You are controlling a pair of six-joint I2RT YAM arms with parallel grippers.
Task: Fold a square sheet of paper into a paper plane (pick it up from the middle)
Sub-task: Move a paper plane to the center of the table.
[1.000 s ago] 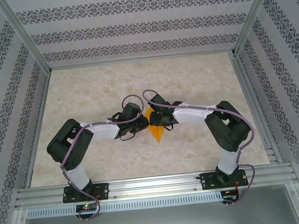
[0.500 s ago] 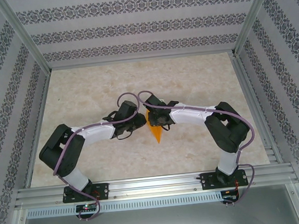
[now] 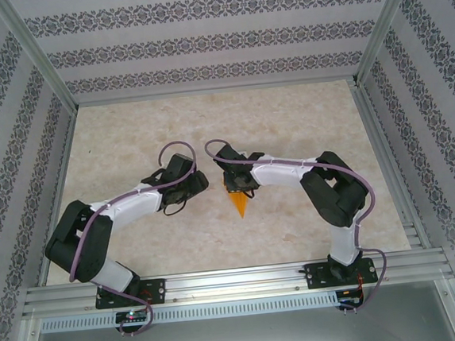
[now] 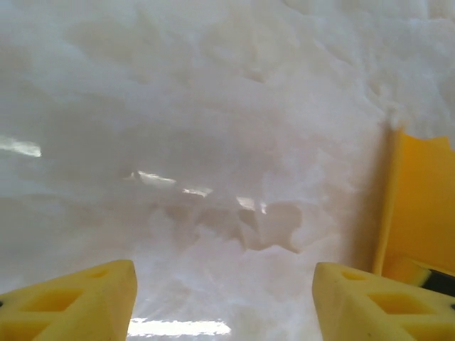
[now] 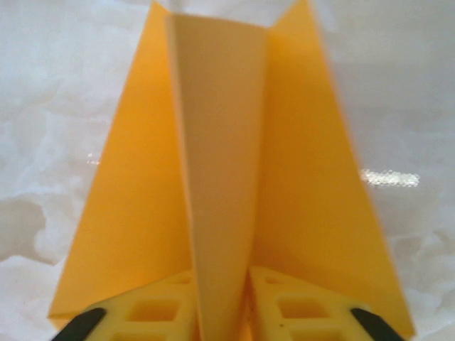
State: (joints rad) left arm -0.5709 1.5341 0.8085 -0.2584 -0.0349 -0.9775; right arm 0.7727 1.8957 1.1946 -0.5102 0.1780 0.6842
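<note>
The orange paper plane [image 3: 241,204] lies mid-table with its point toward the arms' bases. In the right wrist view the paper plane [image 5: 142,199] shows two flat wings and a raised middle fold. My right gripper [image 5: 222,309] is shut on that upright fold, one yellow finger [image 5: 146,312] on each side. The right gripper [image 3: 239,190] sits over the plane's wide end. My left gripper [image 3: 205,184] stands a little to the plane's left, apart from it. The left gripper [image 4: 224,305] is open over bare table, and the plane's edge [image 4: 419,206] shows at the right.
The marble-patterned table [image 3: 302,116] is fenced by aluminium frame rails and patterned walls on three sides. The arm bases are bolted to a rail [image 3: 237,281] at the near edge. Cables loop above both wrists.
My left gripper has opened and drawn back to the left, off the paper. My right gripper has closed on the plane's middle fold.
</note>
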